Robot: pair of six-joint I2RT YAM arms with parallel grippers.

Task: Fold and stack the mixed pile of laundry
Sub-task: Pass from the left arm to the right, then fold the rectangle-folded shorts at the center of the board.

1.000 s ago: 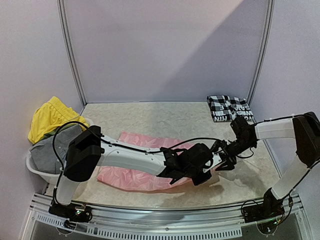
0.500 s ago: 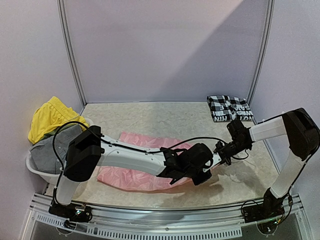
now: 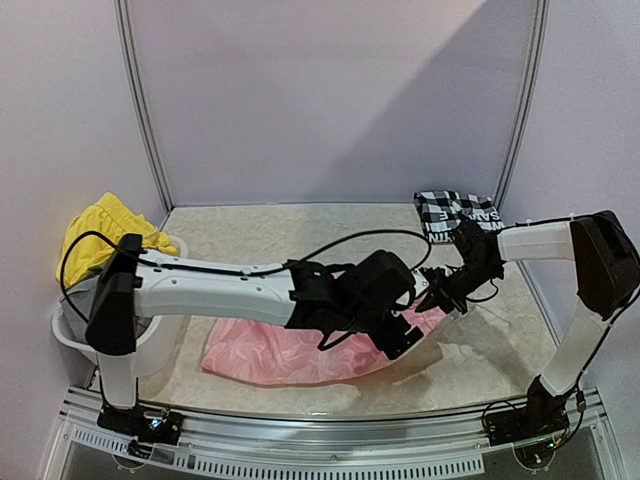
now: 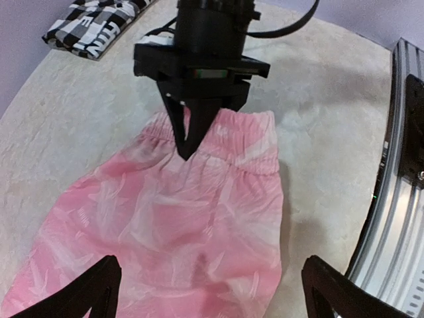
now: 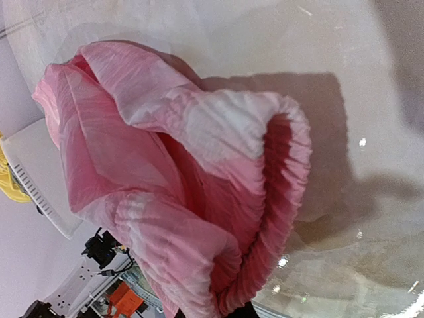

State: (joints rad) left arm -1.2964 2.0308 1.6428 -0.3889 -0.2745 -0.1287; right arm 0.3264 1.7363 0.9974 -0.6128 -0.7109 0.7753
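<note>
Waistband (image 4: 255, 156) of the pink piece (image 3: 290, 355), mid-frame, is pinched tight in my right gripper (image 4: 187, 149); my left gripper (image 3: 405, 340) hangs spread wide over the cloth, gripping nothing. Checked shirt (image 3: 455, 215) lies upper right.

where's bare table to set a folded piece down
Free: marbled tabletop along the back, from the white plastic basket to the folded black-and-white checked shirt; the near right corner. Crowded: the middle, under the thin pink garment.
</note>
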